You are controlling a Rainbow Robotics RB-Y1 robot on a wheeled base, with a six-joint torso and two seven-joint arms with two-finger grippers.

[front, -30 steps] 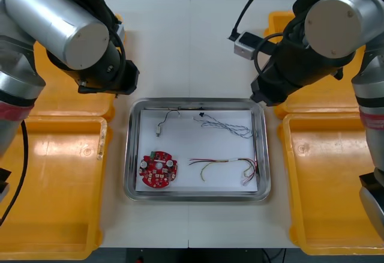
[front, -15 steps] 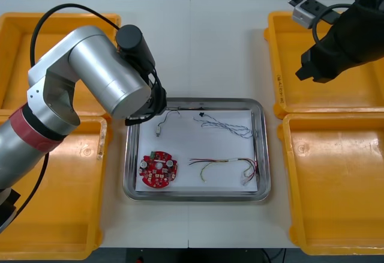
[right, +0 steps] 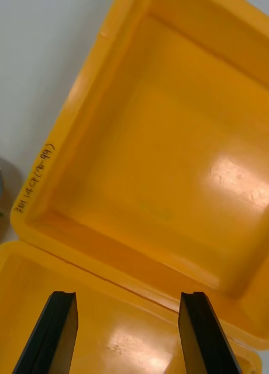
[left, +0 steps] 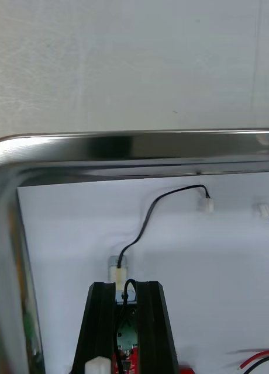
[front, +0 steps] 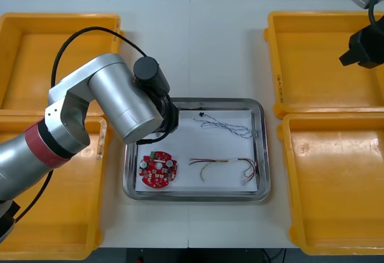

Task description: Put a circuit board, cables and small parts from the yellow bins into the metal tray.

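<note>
Over the far left corner of the metal tray (front: 264, 155), the left gripper (left: 127, 327) reaches down onto the white liner. Its fingers are drawn almost together, and a strand of the black cable (left: 147, 219) runs in the narrow slot between them, which I read as a pinch on the wire. A separate cable, already lying in the tray, curves away toward the tray's far rim, ending in a small white plug. Holding the gripped cable so low probably gives control over where such a thin, springy wire lies. The red circuit board (front: 158, 170) sits in the near left part of the tray, the blue and white cable (front: 227, 128) toward the far right and the red and yellow cable (front: 222, 164) near right, each apart, likely to avoid tangling. The right gripper (right: 127, 333), fingers spread wide and holding nothing, hangs above the far right yellow bin (front: 312, 65), still moving away from the desk (front: 198, 47) centre.
</note>
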